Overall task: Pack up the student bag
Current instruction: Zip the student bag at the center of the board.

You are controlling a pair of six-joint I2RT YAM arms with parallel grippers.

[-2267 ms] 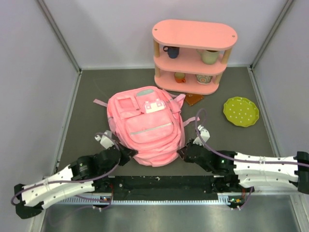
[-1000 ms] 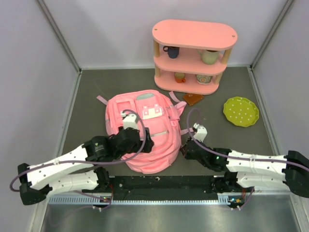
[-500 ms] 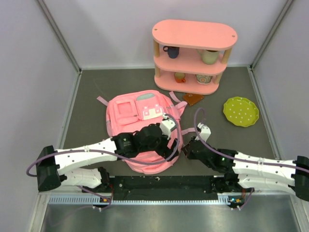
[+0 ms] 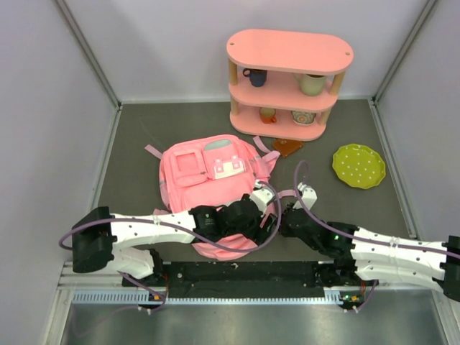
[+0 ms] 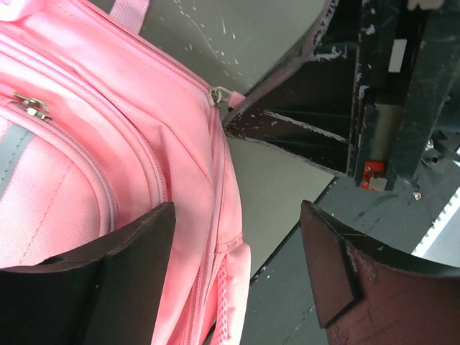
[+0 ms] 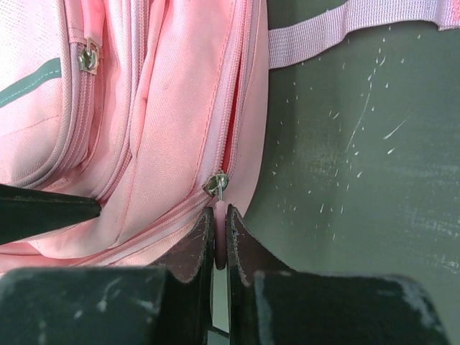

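Observation:
The student bag point(image 4: 205, 172), a soft pink backpack, lies flat on the grey table with its front pockets up. My left arm reaches across its near end. The left gripper point(image 4: 267, 223) point(image 5: 237, 266) is open at the bag's near right corner, one finger point(image 5: 108, 280) over the fabric, the other over the table. The bag's side seam point(image 5: 223, 237) lies between them untouched. My right gripper point(image 4: 282, 218) point(image 6: 221, 241) is shut on the pink zipper pull point(image 6: 221, 228), just below the metal slider point(image 6: 218, 184). Above the slider the zipper is slightly parted.
A rigid pink three-tier shelf point(image 4: 290, 50) with cups stands at the back. A green dotted plate point(image 4: 359, 165) lies at the right, a brown flat object point(image 4: 288, 147) by the shelf foot. Grey walls enclose the table, and a black rail point(image 4: 244, 273) runs along the front.
My left arm swept from the bag's left side rightward across it to the near right corner, its jaws opening wide. The right gripper stayed shut at the bag's right edge.

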